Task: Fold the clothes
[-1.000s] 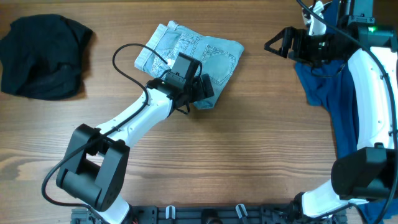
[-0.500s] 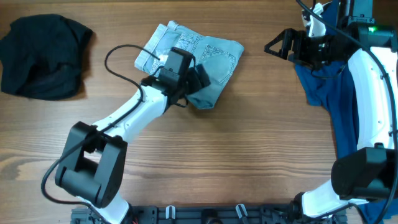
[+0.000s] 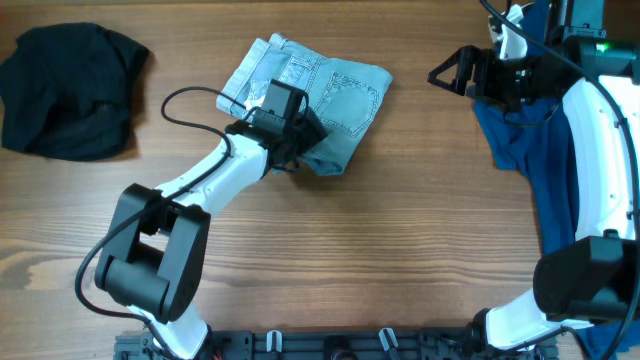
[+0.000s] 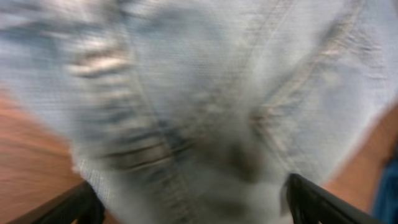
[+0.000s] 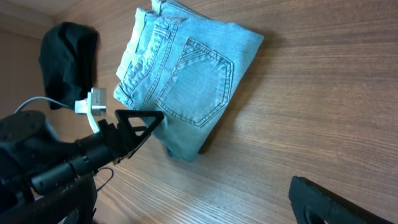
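Wood-grain table [image 3: 400,230] runs under both my arms. The folded light-blue denim shorts [image 3: 345,90] lie near its far edge, a little left of the middle, with a stitched back pocket facing up. A black garment [image 3: 65,90] sits bunched in the far left corner, well apart from the shorts. A dark-blue garment [image 3: 515,140] lies along the right edge toward the far right corner, partly under my right arm.

My left gripper [image 3: 308,132] is over the near left edge of the shorts. From my left wrist the view is blurred, but denim and its seams fill it, and my two fingers [image 4: 74,205] show only at the bottom corners, spread wide with the cloth between them. They are not pinching it. A black cable [image 3: 185,100] loops off that arm above the bare wood.

My right gripper [image 3: 447,72] hangs near the far edge, between the shorts and the dark-blue garment, touching neither. Its jaws stand wide apart and hold nothing. My right wrist camera looks across the table at the shorts and the black garment beyond them.
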You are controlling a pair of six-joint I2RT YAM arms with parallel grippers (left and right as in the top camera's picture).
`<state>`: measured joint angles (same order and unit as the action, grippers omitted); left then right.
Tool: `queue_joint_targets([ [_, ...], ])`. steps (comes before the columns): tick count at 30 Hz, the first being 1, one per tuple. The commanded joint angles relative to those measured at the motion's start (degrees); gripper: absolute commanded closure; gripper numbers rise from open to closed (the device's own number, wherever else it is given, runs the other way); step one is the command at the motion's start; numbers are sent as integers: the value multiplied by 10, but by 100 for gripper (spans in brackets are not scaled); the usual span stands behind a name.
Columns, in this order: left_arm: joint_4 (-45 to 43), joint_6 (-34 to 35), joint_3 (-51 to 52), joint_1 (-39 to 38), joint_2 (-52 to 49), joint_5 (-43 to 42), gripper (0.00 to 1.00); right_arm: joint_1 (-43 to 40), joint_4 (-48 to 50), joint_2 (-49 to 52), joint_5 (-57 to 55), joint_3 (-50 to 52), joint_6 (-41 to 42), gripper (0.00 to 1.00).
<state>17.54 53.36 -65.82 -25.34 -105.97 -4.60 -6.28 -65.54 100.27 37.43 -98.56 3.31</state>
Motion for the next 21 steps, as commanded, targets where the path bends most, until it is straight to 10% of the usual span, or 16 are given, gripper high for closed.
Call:
queue_joint_targets([
  [1,-38,-22,-1,-49,-3,-24,18,-2,0,-16,-1,-8,-10,0],
  [6,38,-265,-54,-110,-3,3,9,-2,-3,-16,-1,-8,-17,0],
  [14,294,-277,-136,-113,14,33,25,-2,-10,-16,-1,-8,-21,0],
  [21,300,-526,-178,-161,31,270,26,-2,-20,-16,4,-8,-34,0],
])
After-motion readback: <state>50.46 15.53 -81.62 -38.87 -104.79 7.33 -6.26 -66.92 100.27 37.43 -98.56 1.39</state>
